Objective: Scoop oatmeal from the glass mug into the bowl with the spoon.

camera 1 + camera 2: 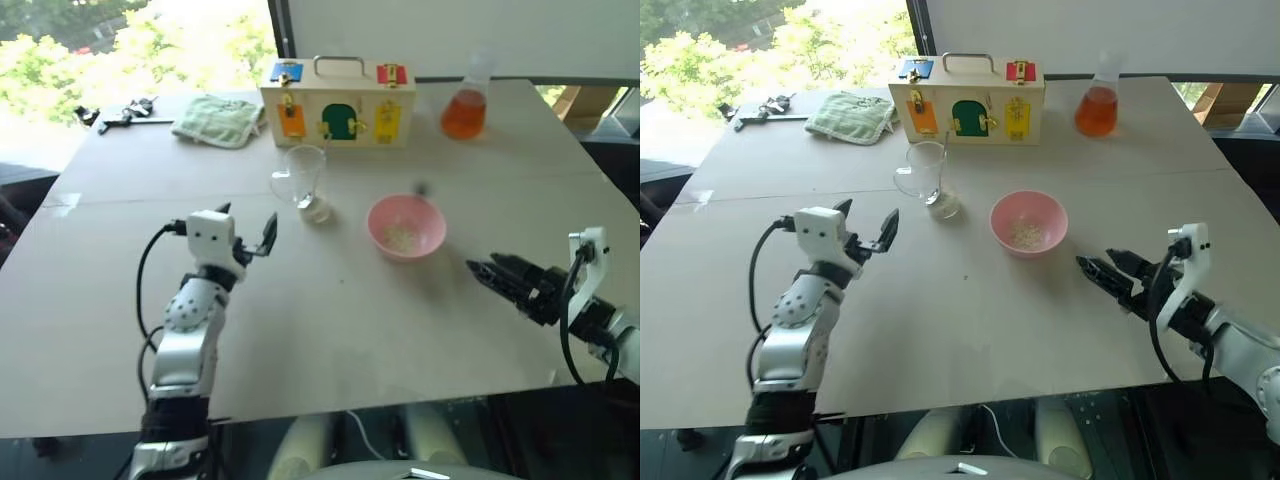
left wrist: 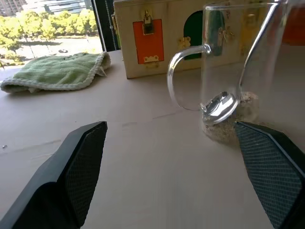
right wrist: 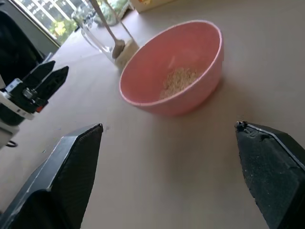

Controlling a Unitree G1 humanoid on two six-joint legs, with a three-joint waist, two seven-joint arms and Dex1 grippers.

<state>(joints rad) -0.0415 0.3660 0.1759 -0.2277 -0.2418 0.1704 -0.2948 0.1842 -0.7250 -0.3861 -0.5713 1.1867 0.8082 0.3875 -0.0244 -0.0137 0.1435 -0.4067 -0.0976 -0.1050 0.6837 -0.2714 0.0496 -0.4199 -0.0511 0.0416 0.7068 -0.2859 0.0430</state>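
From the head cameras, the glass mug [image 1: 303, 176] stands upright on the pale desk [image 1: 330, 330], just near of a wooden latch box [image 1: 338, 102] at the far side. The spoon [image 1: 322, 170] leans inside the mug, its handle rising past the rim. Right of the mug and slightly nearer sits the pink bowl [image 1: 406, 227], apart from it, with a small patch of oatmeal [image 1: 402, 237] on its bottom. The left hand [image 1: 247, 230] hovers near-left of the mug, fingers spread and holding nothing. The right hand [image 1: 1098, 270] hangs near-right of the bowl, its fingers also apart and empty. A green cloth [image 1: 219, 120] lies far left, and a flask [image 1: 465, 105] of orange liquid stands far right of the box.

In the left wrist view, the mug's handle faces the cloth side, and the spoon's oval end rests on a low layer of oatmeal in the mug's bottom. The two black fingers [image 2: 71, 176] stand wide apart.

In the right wrist view, the bowl lies ahead between the widely parted fingers [image 3: 64, 176], oatmeal in its middle, with the mug and spoon beyond it.
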